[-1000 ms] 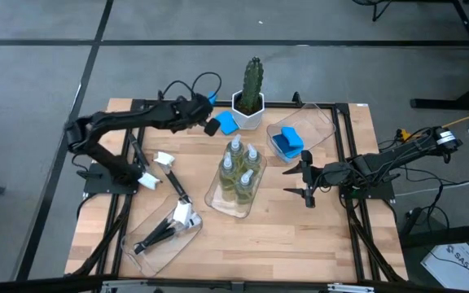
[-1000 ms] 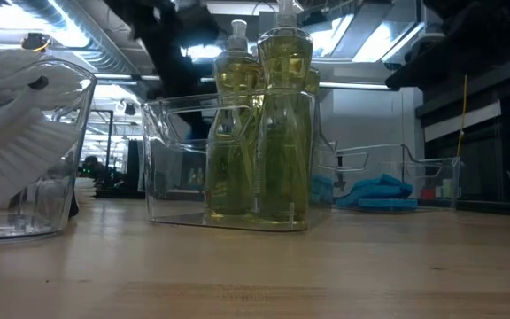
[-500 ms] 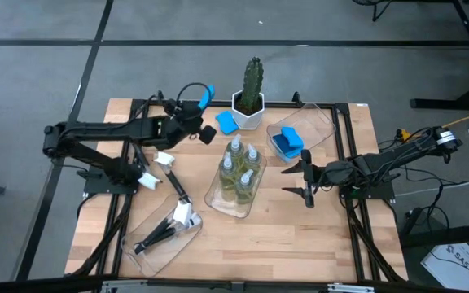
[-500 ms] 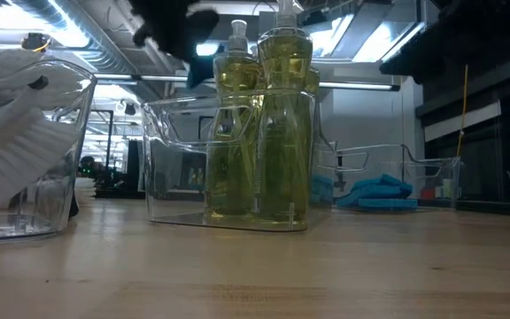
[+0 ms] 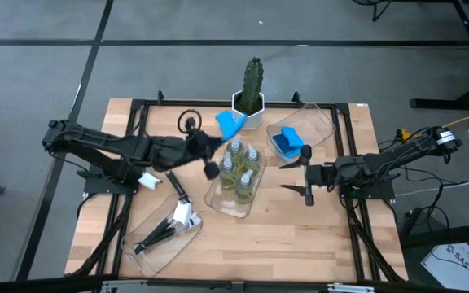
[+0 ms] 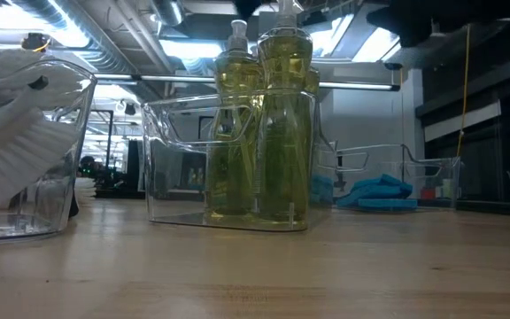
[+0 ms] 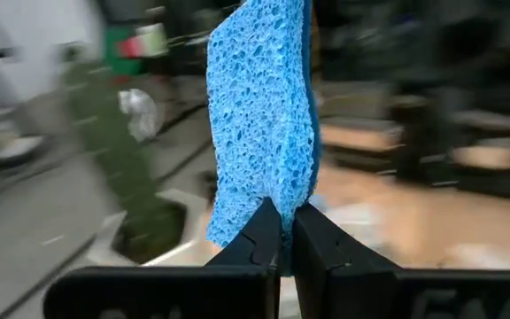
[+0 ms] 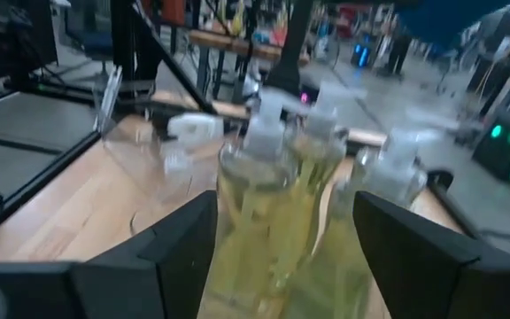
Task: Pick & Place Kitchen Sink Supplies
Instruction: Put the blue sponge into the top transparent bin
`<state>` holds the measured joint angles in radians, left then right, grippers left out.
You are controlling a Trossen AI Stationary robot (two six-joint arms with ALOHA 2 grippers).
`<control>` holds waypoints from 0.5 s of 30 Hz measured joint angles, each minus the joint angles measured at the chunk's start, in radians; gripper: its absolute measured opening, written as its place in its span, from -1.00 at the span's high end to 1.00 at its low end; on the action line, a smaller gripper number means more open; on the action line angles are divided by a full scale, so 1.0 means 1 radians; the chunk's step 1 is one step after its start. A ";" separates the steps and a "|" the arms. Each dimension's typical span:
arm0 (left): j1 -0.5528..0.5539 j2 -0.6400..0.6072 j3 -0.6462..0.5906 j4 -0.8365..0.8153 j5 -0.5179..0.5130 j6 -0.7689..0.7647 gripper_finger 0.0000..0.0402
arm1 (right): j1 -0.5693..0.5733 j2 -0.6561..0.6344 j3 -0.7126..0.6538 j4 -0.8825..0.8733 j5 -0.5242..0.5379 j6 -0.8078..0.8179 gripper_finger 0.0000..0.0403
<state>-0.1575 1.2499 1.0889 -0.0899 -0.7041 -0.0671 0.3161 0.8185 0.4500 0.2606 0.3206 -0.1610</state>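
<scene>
My left gripper (image 5: 221, 135) is shut on a bright blue sponge (image 5: 230, 123), held up between the cactus pot and the bottle tray. Several small bottles of yellow-green liquid (image 5: 238, 167) stand in a clear tray (image 5: 218, 198) at the table's middle; they also show in the low view (image 6: 264, 124). Another blue sponge (image 5: 287, 140) lies in a clear tray (image 5: 320, 122) at the far right. A black-handled brush (image 5: 173, 224) lies in a tray at the near left. My right gripper (image 5: 305, 175) is open and empty, right of the bottle tray, pointing at it. My left gripper pinches the sponge's lower edge (image 7: 268, 190) between its two fingertips (image 7: 259, 232), across the sponge's thin side. The sponge stands on edge beyond the fingers, lifted clear of the table.
A green cactus in a white pot (image 5: 252, 91) stands at the far edge, close behind the held sponge. Another brush (image 5: 169, 175) lies on the bare wood left of the bottle tray. Bare wood lies along the near right of the table (image 5: 300, 244).
My left arm has swung its wrist from beside the cactus pot toward the near edge and the bottle tray, and has turned. The blue sponge, already held in my left gripper a second ago, now stands on edge, lifted clear in the fingers.
</scene>
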 joint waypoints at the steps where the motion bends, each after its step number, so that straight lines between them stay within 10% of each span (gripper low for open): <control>1: -0.011 0.000 0.000 0.022 0.043 0.001 0.98 | 0.000 0.000 0.000 0.016 0.000 -0.013 -0.30; 15: -0.061 0.122 0.001 0.271 0.580 0.020 0.98 | 0.000 0.000 0.000 0.220 -0.164 -0.188 -0.30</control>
<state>-0.2190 1.3717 1.0897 0.1815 -0.1244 -0.0471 0.3161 0.8183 0.4500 0.4809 0.1563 -0.3491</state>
